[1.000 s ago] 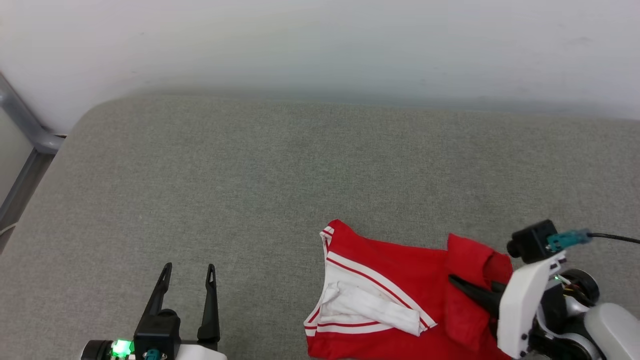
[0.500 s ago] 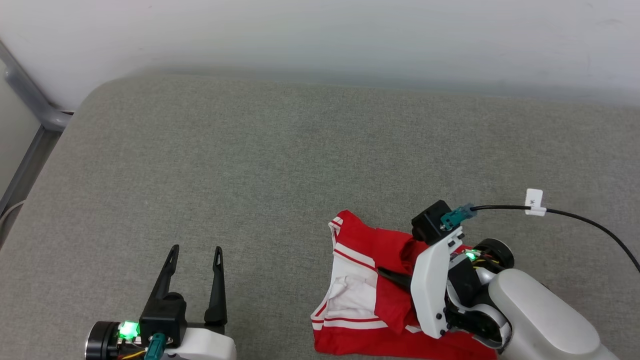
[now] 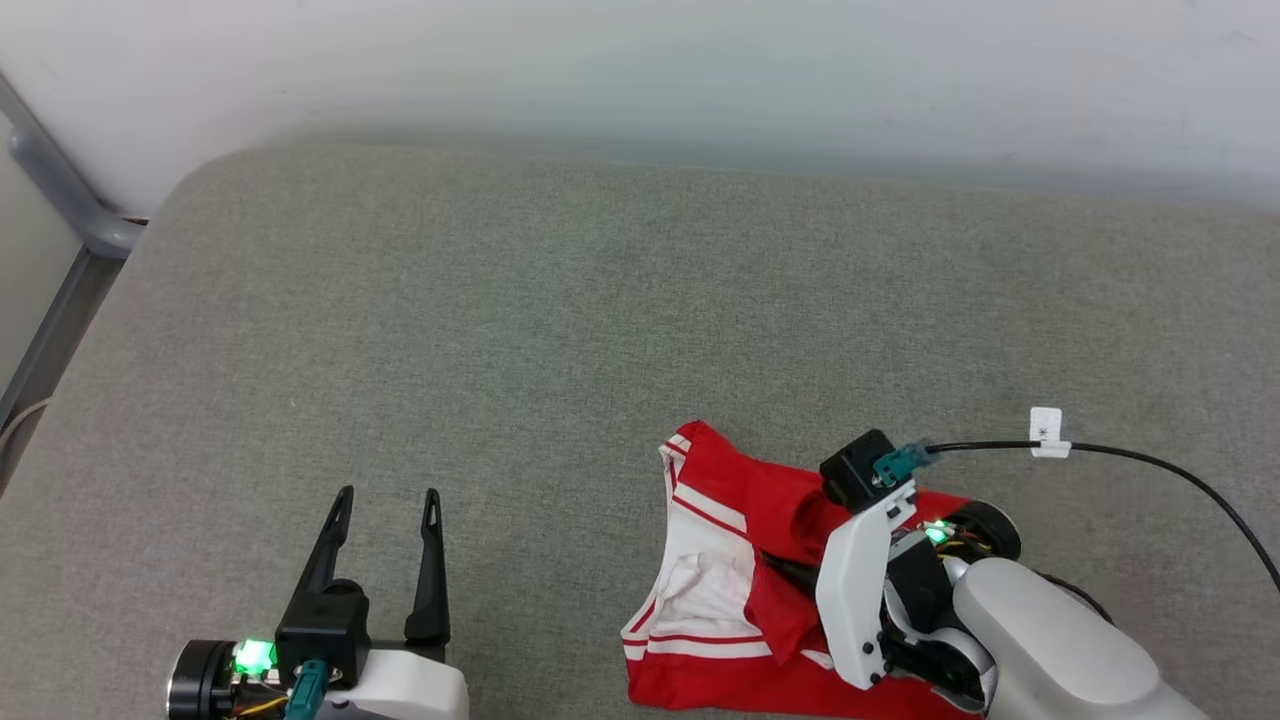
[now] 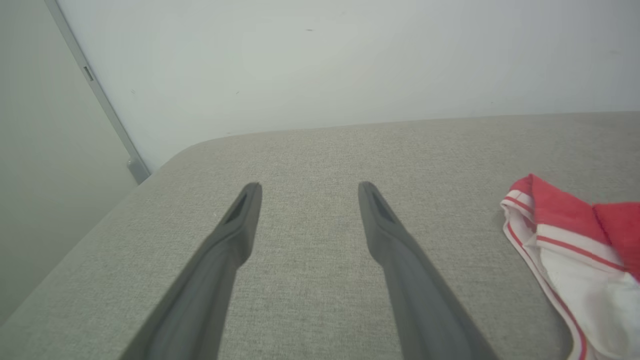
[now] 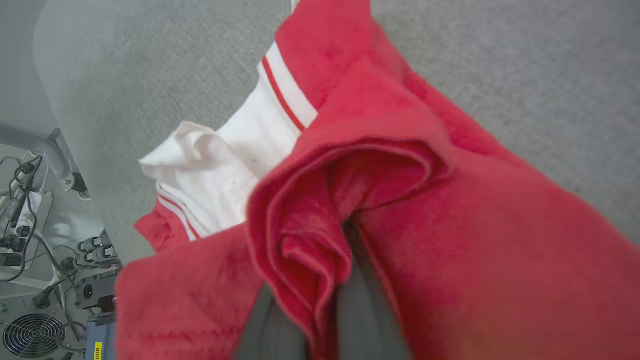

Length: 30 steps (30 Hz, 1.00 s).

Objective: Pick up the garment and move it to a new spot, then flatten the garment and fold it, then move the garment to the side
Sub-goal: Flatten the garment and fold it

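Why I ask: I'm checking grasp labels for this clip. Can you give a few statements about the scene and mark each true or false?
1. The right gripper is shut on a fold of the red shirt. True.
2. The left gripper holds a white sleeve. False: it is open and empty, over the bare grey cushion.
3. The shirt lies spread out flat. False: it is bunched, with red cloth folded over the white part.
4. A black cable with a white tag runs from the right wrist. True.
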Available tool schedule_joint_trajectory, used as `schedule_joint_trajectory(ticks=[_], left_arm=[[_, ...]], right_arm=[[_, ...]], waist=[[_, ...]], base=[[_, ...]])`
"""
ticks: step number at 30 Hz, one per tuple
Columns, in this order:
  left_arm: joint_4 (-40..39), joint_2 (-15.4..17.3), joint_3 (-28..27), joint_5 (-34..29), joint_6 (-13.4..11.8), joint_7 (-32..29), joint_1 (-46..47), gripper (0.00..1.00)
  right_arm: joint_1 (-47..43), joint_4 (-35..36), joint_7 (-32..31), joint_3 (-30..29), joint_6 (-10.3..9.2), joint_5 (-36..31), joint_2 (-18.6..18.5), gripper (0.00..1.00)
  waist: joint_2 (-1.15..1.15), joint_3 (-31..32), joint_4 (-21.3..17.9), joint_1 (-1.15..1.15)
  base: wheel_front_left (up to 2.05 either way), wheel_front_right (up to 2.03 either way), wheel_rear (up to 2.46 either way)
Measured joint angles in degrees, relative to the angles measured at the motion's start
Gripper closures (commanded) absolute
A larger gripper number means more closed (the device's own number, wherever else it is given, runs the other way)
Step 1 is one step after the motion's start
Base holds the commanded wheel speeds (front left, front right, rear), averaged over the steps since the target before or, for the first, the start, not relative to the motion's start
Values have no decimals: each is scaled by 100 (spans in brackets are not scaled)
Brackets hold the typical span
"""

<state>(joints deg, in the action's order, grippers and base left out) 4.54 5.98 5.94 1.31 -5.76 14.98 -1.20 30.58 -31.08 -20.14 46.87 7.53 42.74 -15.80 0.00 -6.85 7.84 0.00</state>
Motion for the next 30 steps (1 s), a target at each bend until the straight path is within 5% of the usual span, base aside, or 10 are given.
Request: schedule_joint_trajectory(ticks=[8, 17, 23, 30], left_arm=[[31, 37, -66, -10, 5, 0, -124, 0], [-12, 73, -85, -14, 22, 1, -336, 0], [-54, 90, -89, -18, 40, 1, -419, 0], [-81, 103, -83, -23, 55, 0, -453, 0]], right_arm=[[-11, 687, 1013, -296, -1, -55, -364, 0], [-730, 1339, 2208, -1751, -2, -1087, -688, 0], [-1465, 1722, 2806, -2915, -2, -2067, -468, 0], [-2287, 2252, 3298, -3979, -2, -2928, 197, 0]], waist=[[0, 296, -158, 0], [0, 585, -405, -1], [0, 701, -540, -1], [0, 762, -627, -1]], base=[[0, 0, 0], [0, 0, 0], [0, 0, 0], [0, 0, 0]])
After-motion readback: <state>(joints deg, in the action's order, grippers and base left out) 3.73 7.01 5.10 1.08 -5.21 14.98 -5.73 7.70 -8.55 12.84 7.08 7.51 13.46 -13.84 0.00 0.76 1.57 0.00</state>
